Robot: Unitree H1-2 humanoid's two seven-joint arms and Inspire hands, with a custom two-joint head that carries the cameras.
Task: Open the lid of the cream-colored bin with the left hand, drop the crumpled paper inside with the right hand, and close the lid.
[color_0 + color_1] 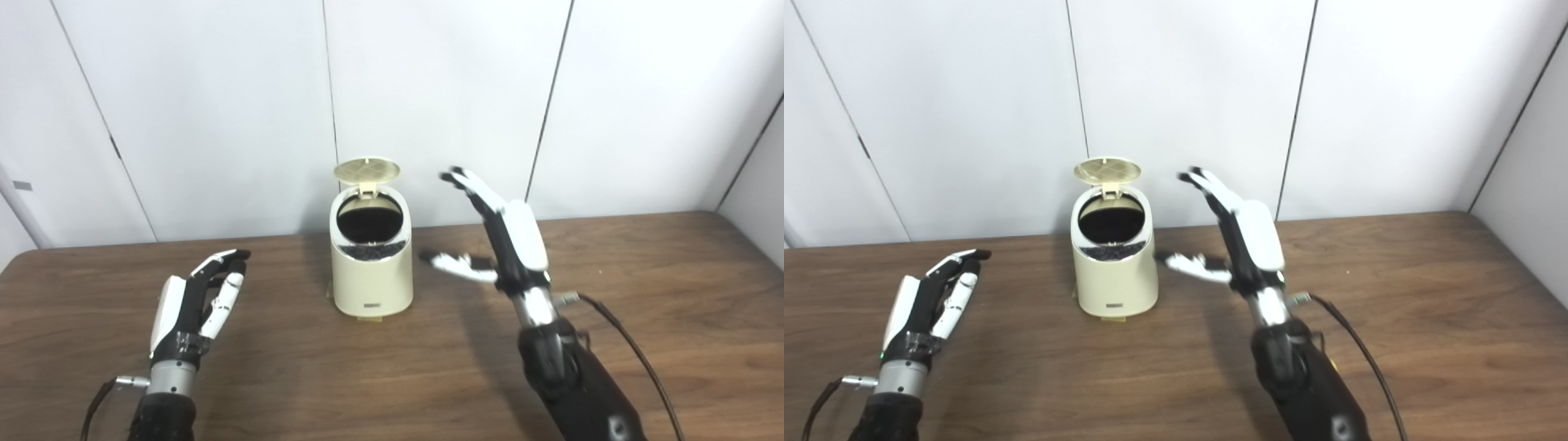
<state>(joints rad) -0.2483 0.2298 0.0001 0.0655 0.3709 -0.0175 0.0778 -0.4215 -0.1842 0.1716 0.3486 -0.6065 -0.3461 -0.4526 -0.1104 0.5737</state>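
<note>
The cream-colored bin (370, 278) stands at the table's middle, near the back. Its round lid (367, 171) is tipped up behind the dark opening. My right hand (499, 236) is raised just right of the bin, open, fingers spread, thumb pointing toward the bin, holding nothing. My left hand (199, 297) rests low to the left of the bin, well apart from it, partly open with fingers curved in and empty. No crumpled paper shows on the table or in either hand; the bin's inside is dark.
The brown wooden table (392, 380) stretches across the view, backed by white wall panels (441, 92). A black cable (637, 355) trails from my right wrist over the table.
</note>
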